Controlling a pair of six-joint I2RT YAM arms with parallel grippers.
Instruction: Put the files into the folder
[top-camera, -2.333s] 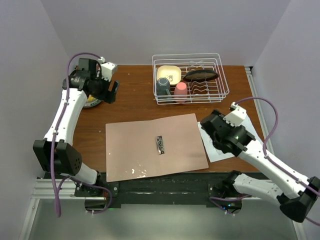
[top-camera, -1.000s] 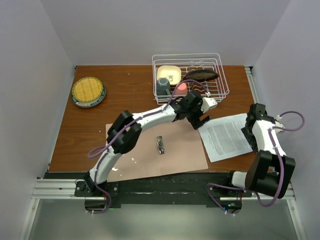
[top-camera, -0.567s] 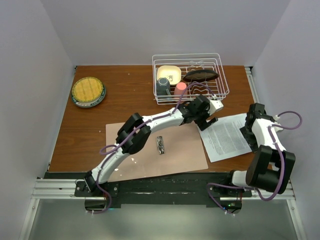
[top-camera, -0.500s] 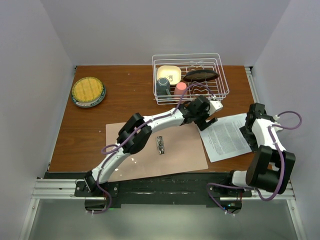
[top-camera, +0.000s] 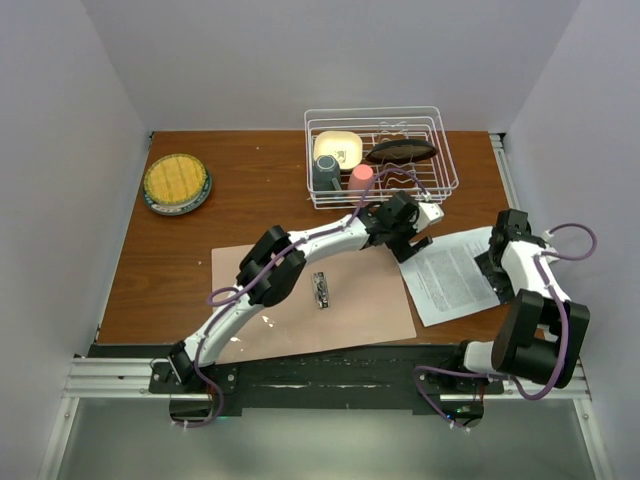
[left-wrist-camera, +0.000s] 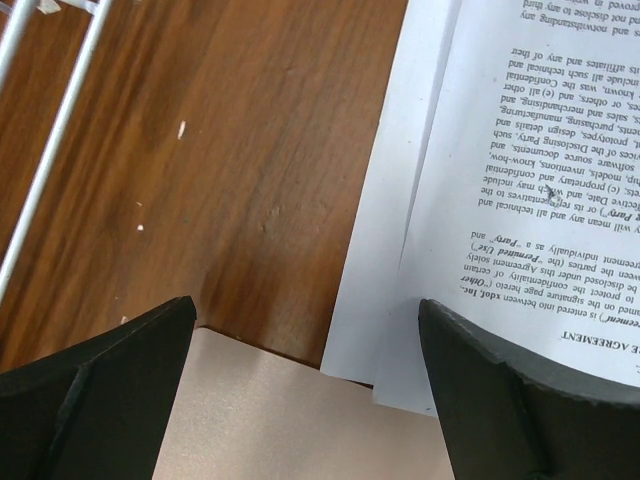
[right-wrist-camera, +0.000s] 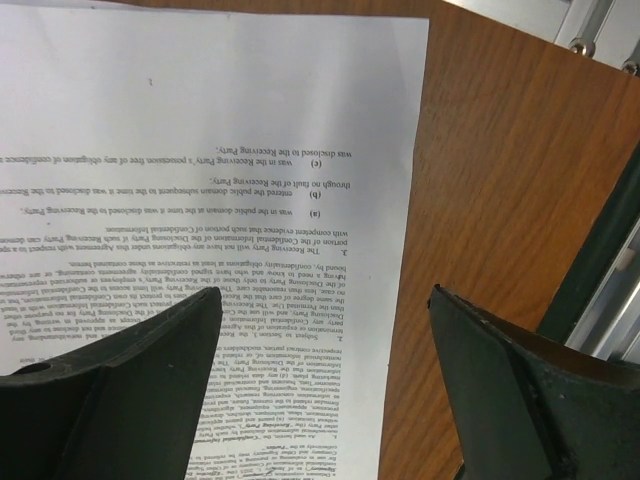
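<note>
The files (top-camera: 450, 278) are white printed sheets lying on the table just right of the folder (top-camera: 300, 300). The salmon folder lies open and flat, its metal clip (top-camera: 320, 290) at the spine. My left gripper (top-camera: 416, 242) hovers open over the folder's far right corner (left-wrist-camera: 290, 420) and the sheets' far left corner. In the left wrist view the top sheet (left-wrist-camera: 520, 150) overlaps a lower one (left-wrist-camera: 385, 250), and the left gripper (left-wrist-camera: 305, 305) holds nothing. My right gripper (top-camera: 497, 262) stands open, straddling the files' right edge (right-wrist-camera: 250, 200). Its jaws (right-wrist-camera: 325, 291) are empty.
A white wire dish rack (top-camera: 447, 160) with cups and bowls stands behind the files, its wires (left-wrist-camera: 50, 150) close to the left gripper. A yellow plate (top-camera: 177, 183) sits far left. A metal rail (right-wrist-camera: 590, 30) runs along the table's right edge.
The left arm has swung from the back left corner across to the files' corner. The right arm has drawn back to the sheets' right edge, and its jaws have narrowed slightly.
</note>
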